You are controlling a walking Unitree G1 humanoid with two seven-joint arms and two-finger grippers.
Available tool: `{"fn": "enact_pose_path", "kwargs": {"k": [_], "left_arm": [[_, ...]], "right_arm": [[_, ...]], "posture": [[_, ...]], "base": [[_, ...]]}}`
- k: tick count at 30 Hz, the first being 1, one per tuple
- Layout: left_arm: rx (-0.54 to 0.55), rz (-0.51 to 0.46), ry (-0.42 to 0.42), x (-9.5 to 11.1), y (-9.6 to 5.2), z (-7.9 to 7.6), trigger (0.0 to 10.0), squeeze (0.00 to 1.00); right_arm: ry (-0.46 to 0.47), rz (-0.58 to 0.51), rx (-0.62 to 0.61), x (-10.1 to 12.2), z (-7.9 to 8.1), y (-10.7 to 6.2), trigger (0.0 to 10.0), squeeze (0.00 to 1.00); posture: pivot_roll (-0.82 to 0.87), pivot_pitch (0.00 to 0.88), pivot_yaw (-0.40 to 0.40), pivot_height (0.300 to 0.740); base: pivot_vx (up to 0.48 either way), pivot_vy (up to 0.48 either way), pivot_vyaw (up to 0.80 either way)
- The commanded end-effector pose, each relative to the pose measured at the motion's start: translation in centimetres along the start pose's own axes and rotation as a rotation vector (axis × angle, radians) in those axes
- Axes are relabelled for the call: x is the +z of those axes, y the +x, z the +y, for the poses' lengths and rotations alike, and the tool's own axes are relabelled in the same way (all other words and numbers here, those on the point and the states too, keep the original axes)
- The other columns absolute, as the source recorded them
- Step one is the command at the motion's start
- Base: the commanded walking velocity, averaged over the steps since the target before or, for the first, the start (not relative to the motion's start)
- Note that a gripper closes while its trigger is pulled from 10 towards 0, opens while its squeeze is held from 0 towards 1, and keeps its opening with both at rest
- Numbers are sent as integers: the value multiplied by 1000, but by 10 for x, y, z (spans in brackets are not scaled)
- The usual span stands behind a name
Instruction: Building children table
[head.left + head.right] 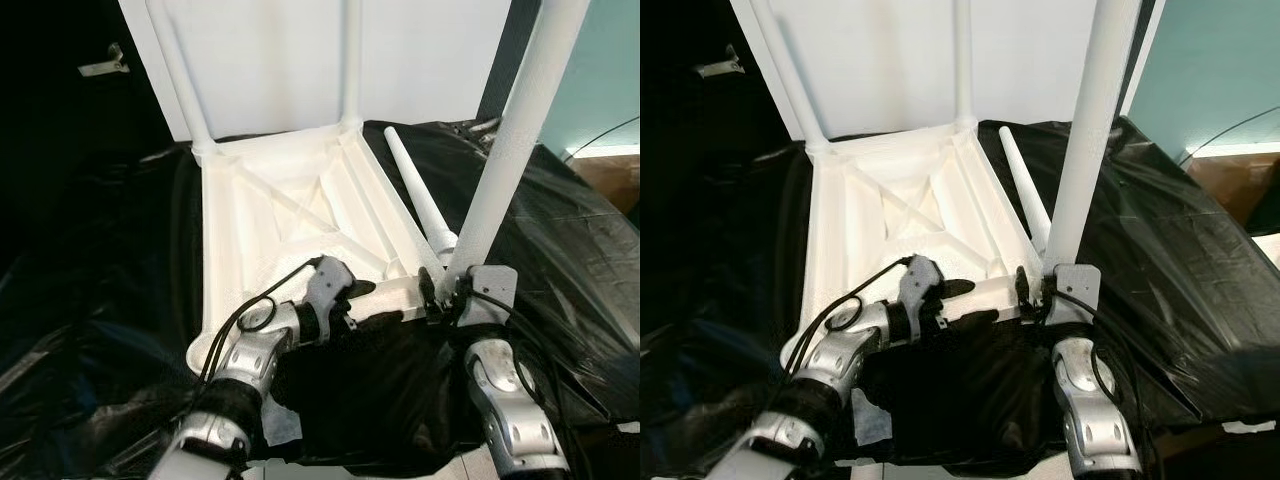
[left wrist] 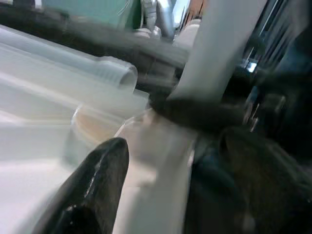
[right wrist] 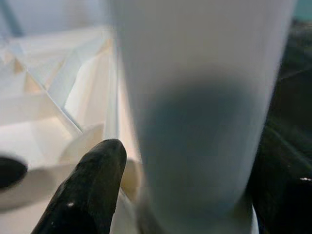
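A white plastic children's table [image 1: 228, 250] lies upside down on black sheeting, its ribbed underside facing up. Two white legs [image 1: 186, 85] [image 1: 350, 60] stand upright in its far corners. A third leg [image 1: 510, 150] stands tilted in the near right corner socket. My right gripper [image 1: 447, 290] is shut around the base of this leg [image 3: 195, 112], with one black finger [image 3: 87, 190] beside it. A fourth loose leg [image 1: 415, 195] lies along the table's right side. My left gripper [image 1: 368, 302] is open over the table's near rim, one finger [image 2: 92, 190] resting on the white plastic.
Black plastic sheeting [image 1: 570, 260] covers the surface all around the table. A white panel [image 1: 270, 50] stands behind it, and a teal wall [image 1: 610, 70] is at the far right. A scrap of white paper [image 1: 285, 420] lies by my left arm.
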State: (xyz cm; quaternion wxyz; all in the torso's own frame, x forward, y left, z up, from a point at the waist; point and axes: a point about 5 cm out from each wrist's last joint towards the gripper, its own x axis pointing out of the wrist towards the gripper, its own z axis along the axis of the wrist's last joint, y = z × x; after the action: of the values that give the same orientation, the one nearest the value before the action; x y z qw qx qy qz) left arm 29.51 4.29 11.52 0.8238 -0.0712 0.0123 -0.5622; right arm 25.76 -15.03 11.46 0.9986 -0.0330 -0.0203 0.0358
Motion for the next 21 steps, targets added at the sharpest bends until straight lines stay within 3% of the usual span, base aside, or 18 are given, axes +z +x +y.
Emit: {"fn": "enact_pose_path", "kwargs": {"k": [1,10,17,18,19,20,21], "left_arm": [[-68,-61,-23,7,-5,-6,10000,0],[-15,-174,-51,12,-13,-8,10000,0],[101,-250,-40,26,-17,4,10000,0],[240,-255,-13,28,-23,16,10000,0],[240,-255,-13,28,-23,16,10000,0],[341,-256,2,29,-28,26,10000,0],[341,-256,2,29,-28,26,10000,0]], "right_arm": [[23,80,69,-16,11,-10,10000,0],[15,80,23,-18,4,-23,10000,0],[10,75,29,-17,2,-26,10000,0],[7,73,33,-16,2,-28,10000,0],[7,73,33,-16,2,-28,10000,0],[1,69,31,-15,1,-29,10000,0],[1,69,31,-15,1,-29,10000,0]], "posture": [[-121,18,24,740],[-129,21,24,740],[-128,13,24,740],[-127,15,26,740],[-127,15,26,740],[-128,15,27,740],[-128,15,27,740]], "base": [[0,0,0],[0,0,0],[0,0,0],[0,0,0],[0,0,0],[0,0,0],[0,0,0]]}}
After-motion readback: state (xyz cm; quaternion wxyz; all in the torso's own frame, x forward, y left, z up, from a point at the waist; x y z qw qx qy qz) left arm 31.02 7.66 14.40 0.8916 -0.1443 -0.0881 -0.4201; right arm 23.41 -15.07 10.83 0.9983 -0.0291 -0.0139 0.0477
